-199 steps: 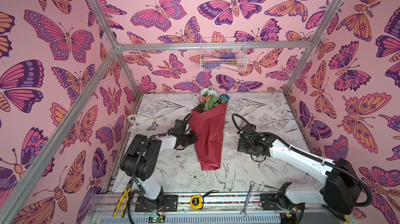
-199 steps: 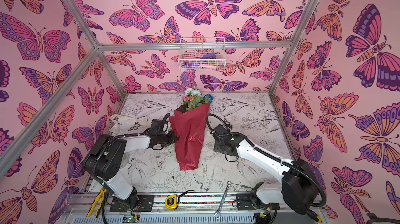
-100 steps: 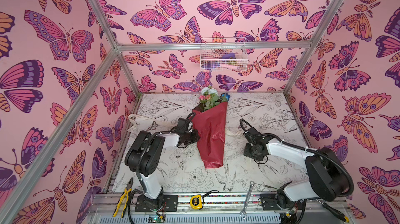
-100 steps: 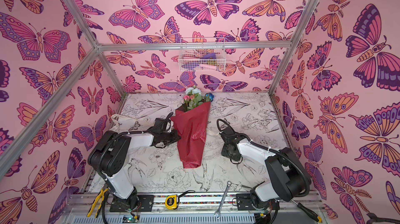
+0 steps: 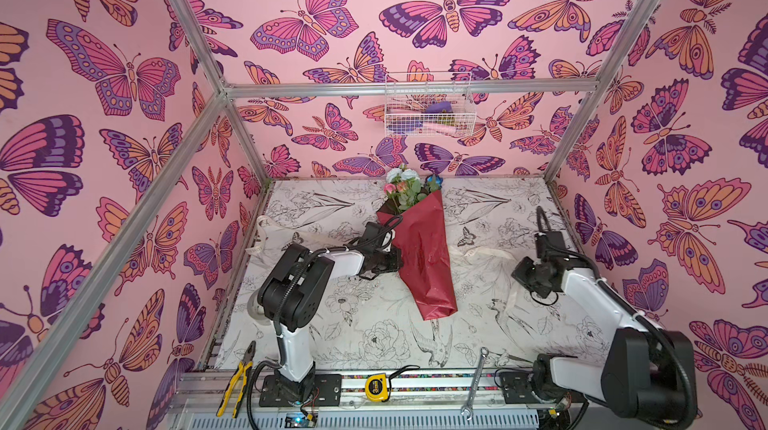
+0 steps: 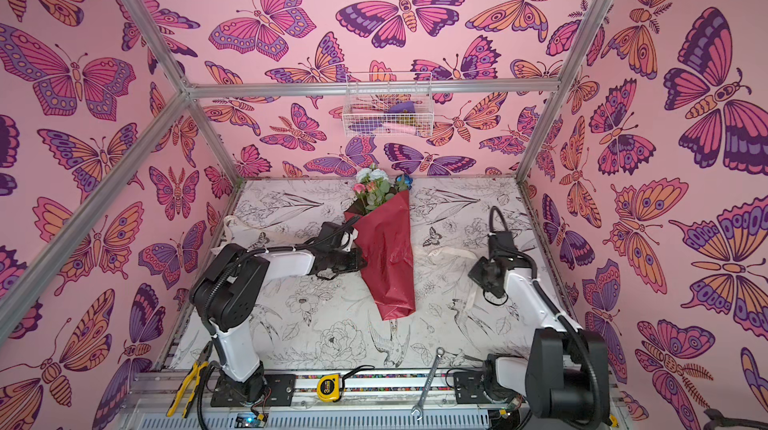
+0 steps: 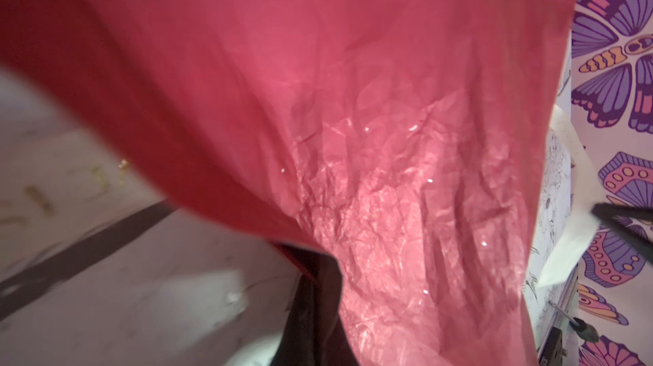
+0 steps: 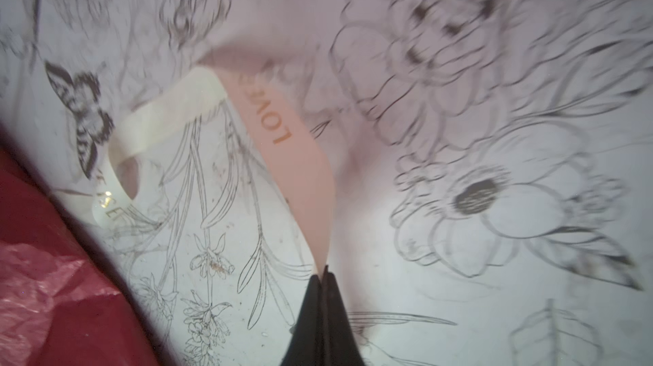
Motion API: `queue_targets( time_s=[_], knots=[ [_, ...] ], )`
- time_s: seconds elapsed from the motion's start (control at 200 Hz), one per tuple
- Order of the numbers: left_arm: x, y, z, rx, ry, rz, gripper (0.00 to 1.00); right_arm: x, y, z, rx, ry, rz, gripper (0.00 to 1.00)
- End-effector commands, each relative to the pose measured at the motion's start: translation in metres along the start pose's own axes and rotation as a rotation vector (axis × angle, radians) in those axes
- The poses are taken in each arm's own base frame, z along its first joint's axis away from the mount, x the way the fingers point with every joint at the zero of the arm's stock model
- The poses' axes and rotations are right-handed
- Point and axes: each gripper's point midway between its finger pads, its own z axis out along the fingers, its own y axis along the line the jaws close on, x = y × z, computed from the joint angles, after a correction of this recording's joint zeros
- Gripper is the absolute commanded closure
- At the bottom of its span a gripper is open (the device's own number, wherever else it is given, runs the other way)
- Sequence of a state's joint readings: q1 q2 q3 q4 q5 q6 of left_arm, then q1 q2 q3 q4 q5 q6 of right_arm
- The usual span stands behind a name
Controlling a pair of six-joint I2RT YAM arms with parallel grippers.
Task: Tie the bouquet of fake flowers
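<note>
Our left gripper [image 5: 392, 259] pinches the bouquet [image 5: 424, 257] at its left edge; our right gripper [image 8: 323, 274], well to its right, clamps the ribbon [image 8: 282, 124].

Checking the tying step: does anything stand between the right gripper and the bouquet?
Nothing visible blocks it. The right gripper, shut on the ribbon, is apart from the bouquet; only bare table and that ribbon lie between.

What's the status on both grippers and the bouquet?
Left gripper shut on bouquet, at wrapper edge. Right gripper shut on ribbon. Bouquet untied; ribbon appears to run beneath it. Nothing blocking.
</note>
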State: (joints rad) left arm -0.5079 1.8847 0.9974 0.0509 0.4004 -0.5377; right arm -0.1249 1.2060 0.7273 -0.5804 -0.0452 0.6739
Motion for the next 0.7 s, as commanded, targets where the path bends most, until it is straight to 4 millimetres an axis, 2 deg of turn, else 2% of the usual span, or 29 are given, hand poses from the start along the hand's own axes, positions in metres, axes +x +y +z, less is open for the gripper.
queue_targets(
  time_s=[0.0,0.175,0.37,0.516,0.696],
  knots=[
    [0.007,-0.004,0.009,-0.01,0.045,0.045,1.0,-0.019,-0.012,-0.028,-0.023,-0.025,0.016,1.0],
    [0.019,-0.011,0.012,-0.026,0.085,0.082,1.0,-0.063,-0.022,-0.069,-0.041,-0.162,0.073,1.0],
    [0.04,0.015,-0.007,-0.141,0.123,0.123,1.0,-0.092,-0.005,-0.108,-0.076,-0.262,0.029,1.0],
    [0.043,0.032,-0.02,-0.179,0.109,0.106,1.0,-0.101,0.015,-0.122,-0.155,-0.268,-0.001,1.0],
    [0.019,0.03,-0.023,-0.153,0.046,0.097,1.0,-0.092,0.036,-0.148,-0.201,-0.279,-0.061,1.0]
  ],
)
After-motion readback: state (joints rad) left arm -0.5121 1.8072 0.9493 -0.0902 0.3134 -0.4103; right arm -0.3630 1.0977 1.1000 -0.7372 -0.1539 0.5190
